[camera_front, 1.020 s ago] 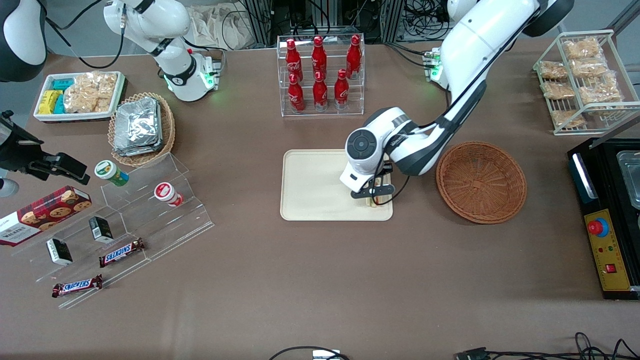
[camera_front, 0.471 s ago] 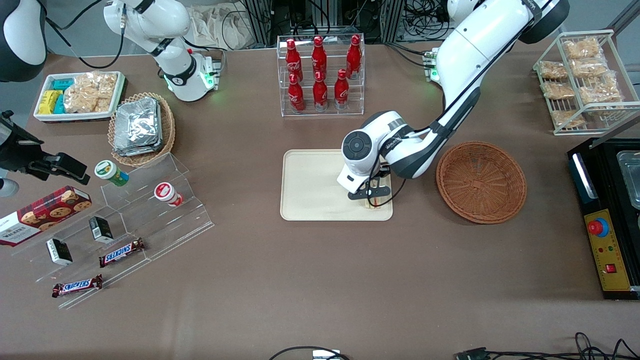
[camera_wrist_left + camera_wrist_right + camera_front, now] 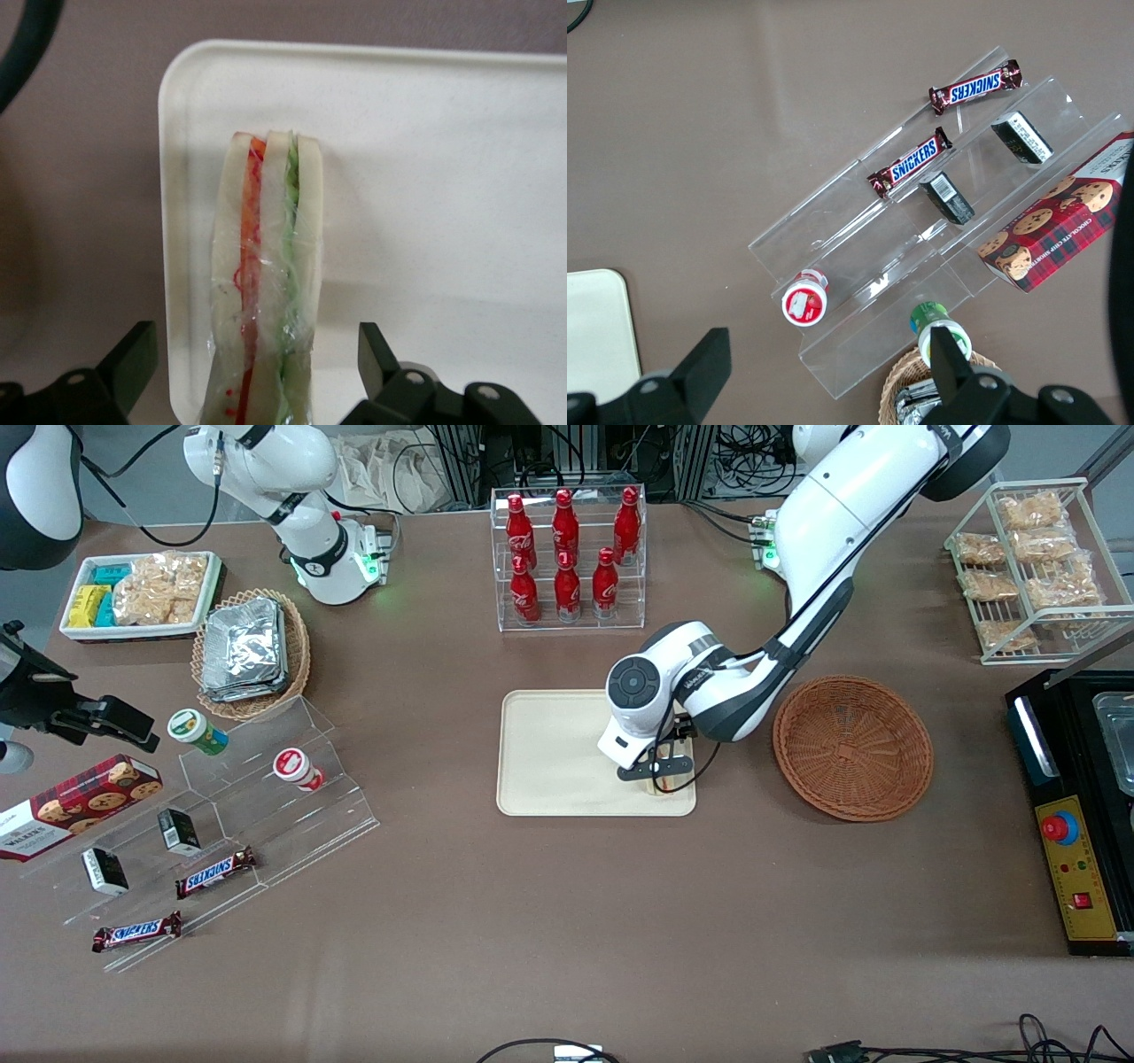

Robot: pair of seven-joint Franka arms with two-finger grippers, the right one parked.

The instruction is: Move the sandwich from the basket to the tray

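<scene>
Front view: the black two-finger gripper [image 3: 660, 772] has opened over the flat cream rectangular tray [image 3: 549, 753], beside the emptied round brown wicker basket [image 3: 852, 746]. Left wrist view: the triangular white-bread sandwich [image 3: 266, 283] rests on the tray, fingers [image 3: 376, 350] spread clear, so placement looks done.

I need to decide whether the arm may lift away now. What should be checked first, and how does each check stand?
1. Sandwich on the tray: ok.
2. Sandwich inside the tray rim: ok, though close to one edge.
3. Gripper open, fingers apart from the bread on both sides: ok.
4. Sandwich stable on its edge once left alone: cannot tell.
5. Basket emptied: ok.
</scene>
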